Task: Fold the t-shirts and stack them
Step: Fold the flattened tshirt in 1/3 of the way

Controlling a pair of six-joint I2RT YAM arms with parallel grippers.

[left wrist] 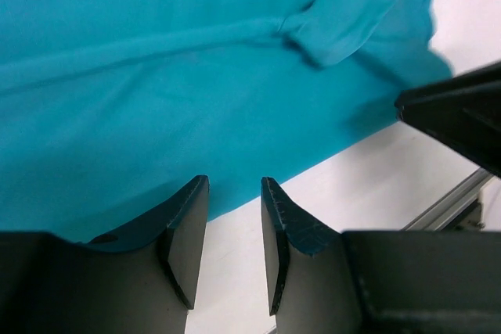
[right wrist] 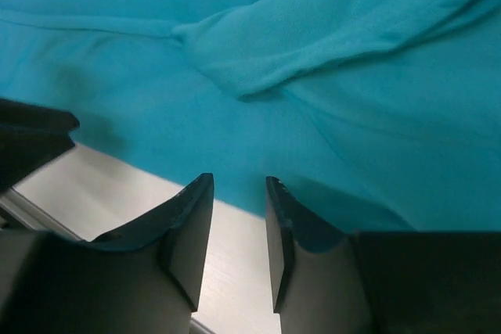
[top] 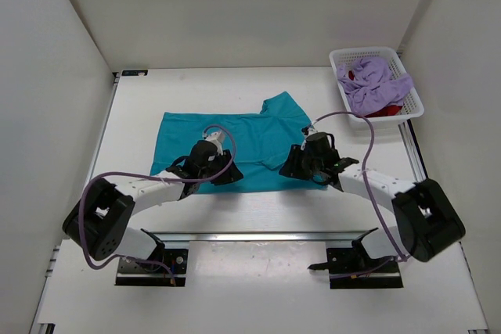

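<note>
1. The teal t-shirt lies spread flat across the middle of the table. Its long side runs left to right, and one short sleeve points toward the far right.
2. In the wrist views a soft fold ridge crosses the cloth, and the shirt's near edge lies straight on the white tabletop.
3. The left gripper sits low at the near edge of the teal t-shirt, toward its left half. Its jaws are partly apart with the shirt's edge and bare tabletop showing between them, and they hold nothing.
4. The right gripper sits at the same near edge, toward the right half. Its jaws are likewise parted a little and empty, their tips just at the hem.
5. The lavender t-shirt is bunched in the white mesh basket at the far right corner of the table.
6. The deep red t-shirt lies under it and only peeks out.
</note>
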